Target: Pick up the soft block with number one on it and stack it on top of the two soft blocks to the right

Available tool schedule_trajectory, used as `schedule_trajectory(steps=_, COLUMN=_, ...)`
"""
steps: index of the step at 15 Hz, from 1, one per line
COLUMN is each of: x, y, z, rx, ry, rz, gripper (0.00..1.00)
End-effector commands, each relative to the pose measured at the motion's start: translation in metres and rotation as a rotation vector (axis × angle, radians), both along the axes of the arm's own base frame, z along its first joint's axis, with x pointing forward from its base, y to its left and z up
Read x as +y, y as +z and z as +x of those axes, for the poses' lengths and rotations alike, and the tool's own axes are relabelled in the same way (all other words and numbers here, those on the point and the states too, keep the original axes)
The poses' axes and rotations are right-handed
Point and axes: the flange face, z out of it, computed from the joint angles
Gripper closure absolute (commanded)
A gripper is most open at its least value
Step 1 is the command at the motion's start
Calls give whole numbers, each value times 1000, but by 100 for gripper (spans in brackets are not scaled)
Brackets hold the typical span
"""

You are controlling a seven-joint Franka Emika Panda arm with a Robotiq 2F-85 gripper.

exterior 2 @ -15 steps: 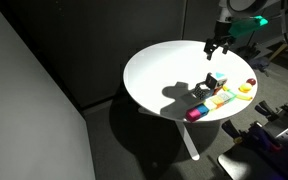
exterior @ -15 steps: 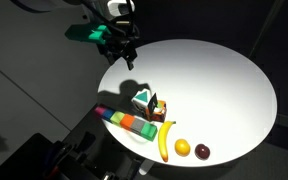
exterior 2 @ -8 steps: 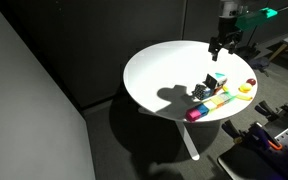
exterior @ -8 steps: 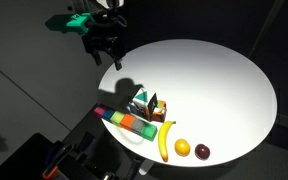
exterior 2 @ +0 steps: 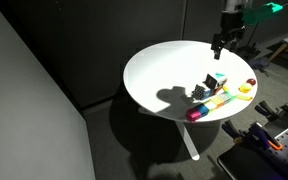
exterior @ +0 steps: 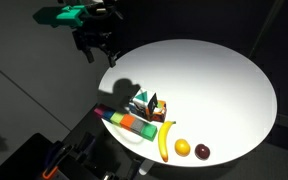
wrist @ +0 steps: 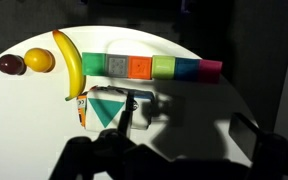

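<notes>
The soft blocks (exterior: 149, 103) sit in a tight cluster near the table's front edge, and also show in the other exterior view (exterior 2: 209, 86). In the wrist view the cluster shows a white face with a teal triangle (wrist: 107, 106), a red sliver on its left and a dark cube (wrist: 140, 107) against its right. I cannot make out the number one or a bluish-purple block. My gripper (exterior: 94, 47) hangs high above the table's edge, far from the blocks, open and empty; it also shows in an exterior view (exterior 2: 221, 40). In the wrist view its fingers (wrist: 252, 132) are dark silhouettes.
A long many-coloured bar (exterior: 129, 123) lies by the blocks at the table's rim (exterior: 234, 150). A banana (exterior: 167, 140), an orange (exterior: 182, 148) and a dark plum (exterior: 202, 152) lie beside it. The arm's shadow (exterior: 124, 90) falls next to the blocks.
My gripper has moved up and away from the table, out past its edge. Its shadow has stayed beside the blocks. The blocks have not moved.
</notes>
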Motion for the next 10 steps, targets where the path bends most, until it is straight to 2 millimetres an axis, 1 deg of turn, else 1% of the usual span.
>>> schedule_trajectory(steps=1, x=-2, y=7, z=-9, rx=-30, ry=36, rz=21, gripper=0)
schedule_trajectory(steps=2, x=-2, y=6, z=-10, rx=-30, ry=44, rz=26, gripper=0)
schedule_trajectory(steps=3, x=0, y=2, z=-2, rx=-9, ry=25, rz=5, gripper=0)
schedule_trajectory(steps=10, x=0, y=0, z=-5, rx=-11, ry=31, rz=6, gripper=0)
